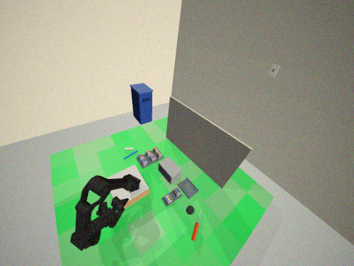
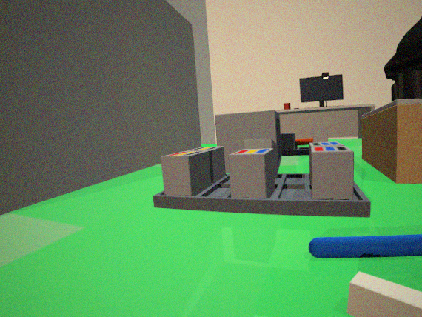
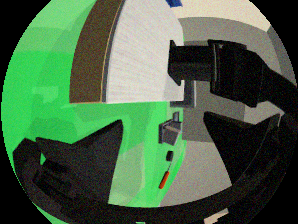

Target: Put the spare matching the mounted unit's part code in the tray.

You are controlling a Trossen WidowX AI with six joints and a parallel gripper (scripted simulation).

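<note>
First, the gripper [image 1: 119,203], open and empty, needed a look behind the unit [image 1: 169,169] to read its code.

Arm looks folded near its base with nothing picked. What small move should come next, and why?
Probably swing the wrist camera round behind the mounted unit. The gripper is open and empty, far from the spares, and no view shows the code on the unit's back, so the matching spare cannot yet be chosen.
</note>
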